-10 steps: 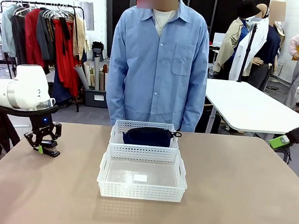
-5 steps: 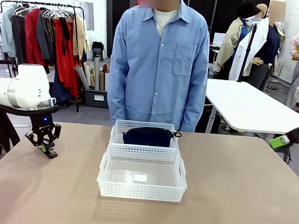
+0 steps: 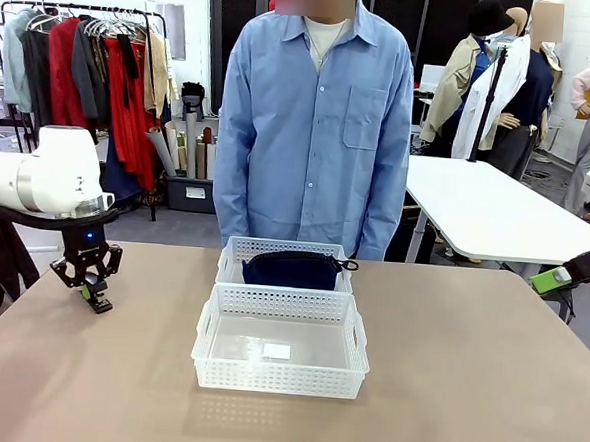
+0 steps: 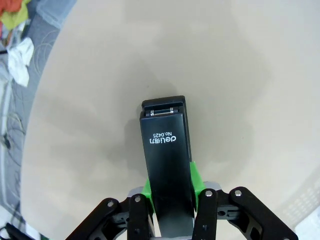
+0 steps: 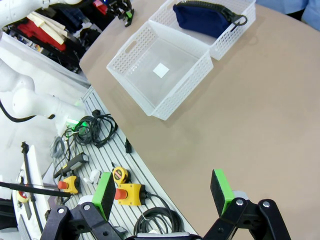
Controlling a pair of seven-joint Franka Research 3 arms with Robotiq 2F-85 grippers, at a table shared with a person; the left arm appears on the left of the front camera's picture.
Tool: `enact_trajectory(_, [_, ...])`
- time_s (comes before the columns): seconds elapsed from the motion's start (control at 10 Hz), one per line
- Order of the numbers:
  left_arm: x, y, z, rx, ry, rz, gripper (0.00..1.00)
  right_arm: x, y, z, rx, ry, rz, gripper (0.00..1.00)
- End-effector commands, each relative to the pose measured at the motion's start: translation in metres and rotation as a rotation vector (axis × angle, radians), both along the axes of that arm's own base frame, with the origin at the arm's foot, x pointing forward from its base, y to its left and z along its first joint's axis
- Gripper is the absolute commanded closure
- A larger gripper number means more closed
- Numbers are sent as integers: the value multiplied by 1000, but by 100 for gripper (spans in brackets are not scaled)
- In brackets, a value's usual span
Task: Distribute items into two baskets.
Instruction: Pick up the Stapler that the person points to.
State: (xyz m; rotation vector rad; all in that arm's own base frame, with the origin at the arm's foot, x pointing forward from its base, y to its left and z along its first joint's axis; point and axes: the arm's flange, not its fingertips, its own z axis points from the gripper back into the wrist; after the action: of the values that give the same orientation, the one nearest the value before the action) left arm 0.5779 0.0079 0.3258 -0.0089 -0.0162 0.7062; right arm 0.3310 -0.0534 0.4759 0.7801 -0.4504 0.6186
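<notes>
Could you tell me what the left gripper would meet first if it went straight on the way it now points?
The table top: the left gripper, jaws shut on the black stapler, points down at it, so the stapler's far end would touch first. Depth is hard to judge.

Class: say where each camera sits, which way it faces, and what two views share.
Front view: fixed between the arms, facing the person across the table; left gripper at left.
Left wrist view: on that wrist, looking down at the table; left gripper clamps the stapler.
Right wrist view: on that wrist, looking down over the table; right gripper open.
Shared: front and right wrist show larger basket and smaller basket.
</notes>
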Motion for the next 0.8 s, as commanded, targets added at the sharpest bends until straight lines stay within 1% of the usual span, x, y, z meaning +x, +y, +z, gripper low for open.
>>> enact_trajectory(0.0, [-24, 2, 30, 29, -57, -212, 100, 0, 2, 1, -7, -2, -1, 0])
enact_trajectory(0.1, [-38, 4, 49, 7, -78, -285, 100, 0, 2, 1, -7, -2, -1, 0])
enact_trajectory(0.2, [-56, 8, 71, -14, -118, -380, 100, 0, 2, 1, -7, -2, -1, 0])
enact_trajectory(0.4, [-93, 18, 109, -53, -164, -591, 100, 0, 2, 1, -7, -2, -1, 0])
enact_trajectory(0.5, [-107, 26, 127, -54, -181, -663, 100, 0, 2, 1, -7, -2, -1, 0])
enact_trajectory(0.7, [-134, 28, 161, -24, -220, -754, 100, 0, 2, 1, -7, -2, -1, 0])
